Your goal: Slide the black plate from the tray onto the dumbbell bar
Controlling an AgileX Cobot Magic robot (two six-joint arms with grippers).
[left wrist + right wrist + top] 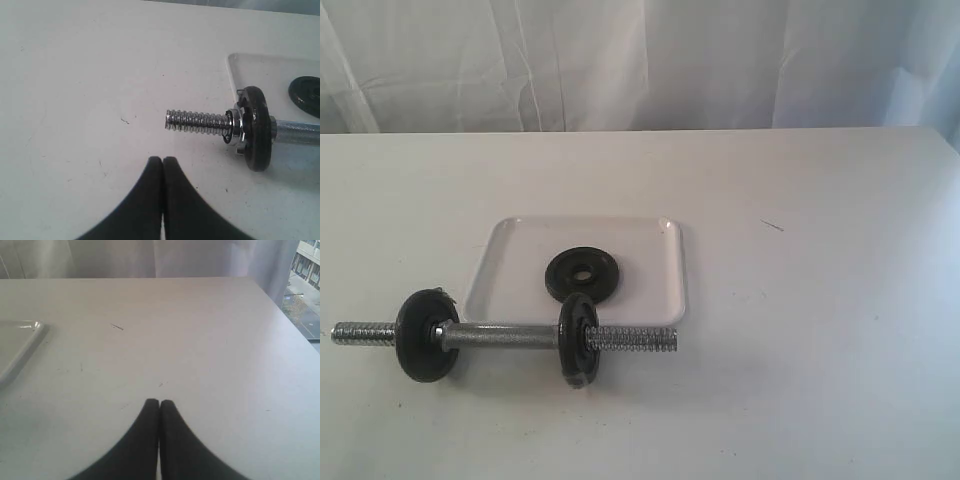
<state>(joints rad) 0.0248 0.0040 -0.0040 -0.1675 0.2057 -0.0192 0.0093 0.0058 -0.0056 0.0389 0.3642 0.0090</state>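
Observation:
The black plate [584, 275] lies flat inside the white tray [515, 265], near the tray's front edge; part of the plate [306, 95] and tray [260, 70] also shows in the left wrist view. In front of the tray the chrome dumbbell bar [510, 335] rests on the table with two black discs on it, one [426, 334] toward its left end and one [578, 341] right of the middle. The bar's threaded left end [197, 122] points toward my left gripper [163, 159], which is shut on nothing. My right gripper [159, 401] is shut and empty over bare table; a tray corner [20, 340] is off to one side.
The white table [820, 300] ends at a curtain along the back. Its right edge [295, 325] drops off, with a street seen below. Neither arm shows in the exterior view.

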